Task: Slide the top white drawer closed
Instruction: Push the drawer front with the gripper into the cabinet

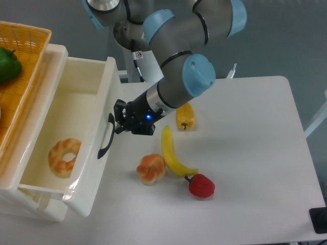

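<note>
White table [255,153] | one banana [171,154], one red pepper [201,186], one yellow pepper [185,117], one bun [150,168], one donut [64,156] inside | top white drawer [76,122] left, partly open, long axis running near-to-far, handle [106,137] facing right | gripper [118,121] at handle, jaw opening unclear

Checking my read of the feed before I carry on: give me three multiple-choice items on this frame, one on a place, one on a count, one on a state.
1. Where is the doughnut?
A. inside the top white drawer
B. on the table
C. in the wicker basket

2. How many food items lie on the table?
A. two
B. four
C. six

3. The drawer is:
A. fully closed
B. removed
C. partly open

Answers:
1 A, it lies on the drawer floor.
2 B: bun, banana, yellow pepper, red pepper.
3 C, its inside shows, with the gripper at its black handle.
</note>
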{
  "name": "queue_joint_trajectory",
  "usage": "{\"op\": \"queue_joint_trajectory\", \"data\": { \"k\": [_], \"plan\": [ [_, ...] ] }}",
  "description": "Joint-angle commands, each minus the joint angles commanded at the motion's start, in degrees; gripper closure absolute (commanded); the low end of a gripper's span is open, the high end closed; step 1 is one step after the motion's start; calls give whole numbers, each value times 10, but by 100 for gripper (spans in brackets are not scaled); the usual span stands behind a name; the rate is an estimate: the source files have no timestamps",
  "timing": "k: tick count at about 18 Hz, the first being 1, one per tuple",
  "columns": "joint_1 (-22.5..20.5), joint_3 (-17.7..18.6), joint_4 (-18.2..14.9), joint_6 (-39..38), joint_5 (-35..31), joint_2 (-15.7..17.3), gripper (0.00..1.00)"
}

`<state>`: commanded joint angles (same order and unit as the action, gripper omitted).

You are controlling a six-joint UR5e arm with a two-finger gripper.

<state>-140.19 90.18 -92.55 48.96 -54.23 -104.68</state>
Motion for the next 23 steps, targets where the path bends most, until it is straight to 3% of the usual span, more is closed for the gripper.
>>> {"op": "queue_joint_trajectory", "data": {
  "k": [23],
  "plan": [
    [62,11,9,-39,-5,-2,100]
  ]
}}
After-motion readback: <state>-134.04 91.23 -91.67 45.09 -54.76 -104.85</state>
